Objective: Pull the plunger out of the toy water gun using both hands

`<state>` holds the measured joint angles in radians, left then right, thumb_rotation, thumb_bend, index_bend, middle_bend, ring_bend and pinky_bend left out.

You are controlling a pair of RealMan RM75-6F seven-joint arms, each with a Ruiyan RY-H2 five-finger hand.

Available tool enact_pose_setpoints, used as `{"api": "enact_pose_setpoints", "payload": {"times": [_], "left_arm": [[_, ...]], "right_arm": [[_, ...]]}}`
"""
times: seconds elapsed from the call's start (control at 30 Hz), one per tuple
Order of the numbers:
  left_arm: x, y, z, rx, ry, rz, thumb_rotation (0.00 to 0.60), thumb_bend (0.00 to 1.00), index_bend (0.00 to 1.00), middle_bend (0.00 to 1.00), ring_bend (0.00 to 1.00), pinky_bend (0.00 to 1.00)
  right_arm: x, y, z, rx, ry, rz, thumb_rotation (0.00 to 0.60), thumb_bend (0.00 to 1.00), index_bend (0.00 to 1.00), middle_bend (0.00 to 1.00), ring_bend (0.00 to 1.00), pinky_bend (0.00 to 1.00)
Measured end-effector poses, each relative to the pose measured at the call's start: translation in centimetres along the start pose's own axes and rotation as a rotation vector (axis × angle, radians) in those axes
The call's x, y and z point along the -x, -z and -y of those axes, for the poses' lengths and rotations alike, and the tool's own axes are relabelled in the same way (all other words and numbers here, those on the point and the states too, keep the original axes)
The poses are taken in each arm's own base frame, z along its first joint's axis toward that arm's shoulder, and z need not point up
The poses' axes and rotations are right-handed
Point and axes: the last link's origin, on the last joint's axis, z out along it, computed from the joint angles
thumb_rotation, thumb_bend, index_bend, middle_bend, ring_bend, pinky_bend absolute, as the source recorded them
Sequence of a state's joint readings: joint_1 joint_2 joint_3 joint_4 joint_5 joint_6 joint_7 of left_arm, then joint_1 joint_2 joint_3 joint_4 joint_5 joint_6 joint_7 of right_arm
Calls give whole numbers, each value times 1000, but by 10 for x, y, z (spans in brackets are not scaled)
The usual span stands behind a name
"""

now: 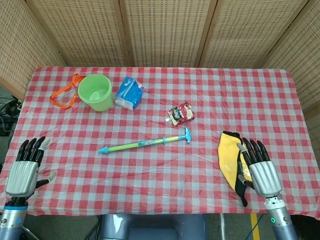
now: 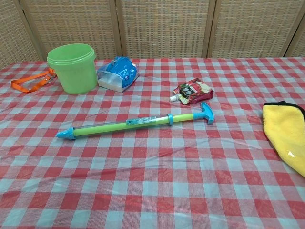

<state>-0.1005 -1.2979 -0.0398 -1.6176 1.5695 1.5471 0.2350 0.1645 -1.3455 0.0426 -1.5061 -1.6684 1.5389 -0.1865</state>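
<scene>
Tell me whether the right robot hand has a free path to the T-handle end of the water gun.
Probably yes. The right robot hand rests open over the yellow cloth, and only part of that cloth and bare tablecloth lie between it and the water gun's handle. The red pouch sits behind the handle, off that line.

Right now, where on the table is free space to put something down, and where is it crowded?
Free: the wide strip between the toy water gun and the near table edge, bordered by the left hand and the yellow cloth. The far right corner is bare too. Crowded: far left, with the green bucket, orange strap, blue packet; the red pouch sits mid-table.
</scene>
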Motion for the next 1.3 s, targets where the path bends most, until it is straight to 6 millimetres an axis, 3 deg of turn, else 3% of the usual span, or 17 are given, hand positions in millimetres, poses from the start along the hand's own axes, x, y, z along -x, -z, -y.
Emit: {"api": "enact_pose_setpoints", "payload": {"times": [0.93, 1.03, 1.17, 1.3], "left_arm": [[0, -1, -2, 5, 4, 5, 600, 0, 0, 0, 0, 0], [-1, -1, -1, -1, 9, 0, 600, 0, 0, 0, 0, 0], [-2, -2, 0, -6, 12, -3, 600, 0, 0, 0, 0, 0], [-2, -2, 0, -4, 9, -1, 600, 0, 0, 0, 0, 0]], "right_arm": [[2, 1, 0, -13, -3, 4, 600, 86, 122, 6, 0, 0], [1, 1, 4, -30, -7, -13, 600, 86, 181, 148, 92, 67], [-3, -6, 10, -57, -28, -65, 600, 86, 234, 473, 432, 375], [-8, -22, 19, -98, -26, -92, 600, 85, 253, 709, 679, 552]]}}
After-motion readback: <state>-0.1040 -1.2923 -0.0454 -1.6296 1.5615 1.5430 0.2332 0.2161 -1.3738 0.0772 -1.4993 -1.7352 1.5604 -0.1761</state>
